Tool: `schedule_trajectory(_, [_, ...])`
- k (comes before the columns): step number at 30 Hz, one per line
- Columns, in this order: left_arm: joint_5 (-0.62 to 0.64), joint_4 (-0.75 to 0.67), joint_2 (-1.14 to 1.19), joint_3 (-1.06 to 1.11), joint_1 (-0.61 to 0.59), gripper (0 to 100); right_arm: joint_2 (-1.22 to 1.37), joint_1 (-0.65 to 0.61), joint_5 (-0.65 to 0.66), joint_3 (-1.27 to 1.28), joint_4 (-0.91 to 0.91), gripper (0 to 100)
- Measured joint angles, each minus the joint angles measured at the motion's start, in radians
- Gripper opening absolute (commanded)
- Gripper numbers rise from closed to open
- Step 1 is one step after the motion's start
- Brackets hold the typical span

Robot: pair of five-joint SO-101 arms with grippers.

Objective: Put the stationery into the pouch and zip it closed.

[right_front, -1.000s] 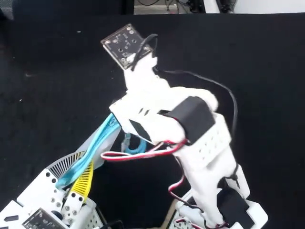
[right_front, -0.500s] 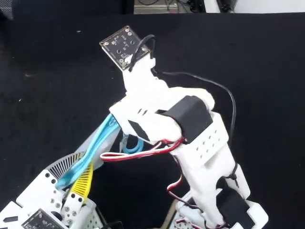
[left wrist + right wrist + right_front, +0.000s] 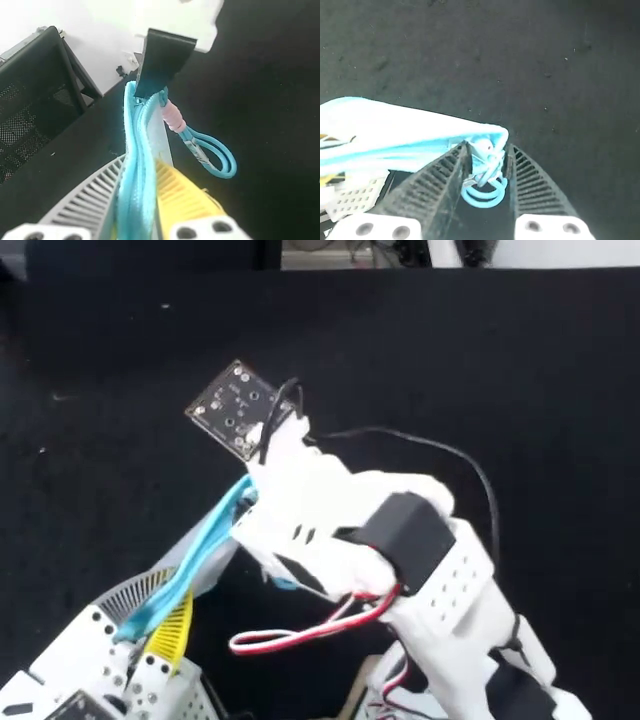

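Blue pouch (contents hidden) stretched between two arms: left gripper clamped on its body, right gripper part open around the zip pull at its far end.

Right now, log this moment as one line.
left end effector: shut on pouch | right end effector: part open around zipper pull | pouch: spanned between both

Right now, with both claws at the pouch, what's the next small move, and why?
Probably close the right claw on the zip pull, with the left claw holding firm. The right one is part open around the zip pull at one end and the left clamps the other end, so the pouch looks braced for the pull.
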Motion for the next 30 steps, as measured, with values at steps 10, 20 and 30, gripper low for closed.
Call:
schedule_trajectory(10, [0.000, 0.002, 0.000, 0.000, 0.000, 3, 0.000, -0.015, 0.012, 0.034, -0.048, 12.6])
schedule_trajectory(20, [0.005, -0.100, 0.000, 0.008, -0.006, 3, -0.087, -0.003, 0.044, 0.052, -0.095, 0.5])
schedule_trajectory(30, [0.032, -0.537, 0.015, 0.115, -0.005, 3, -0.227, 0.043, 0.149, 0.025, -0.095, 1.1])
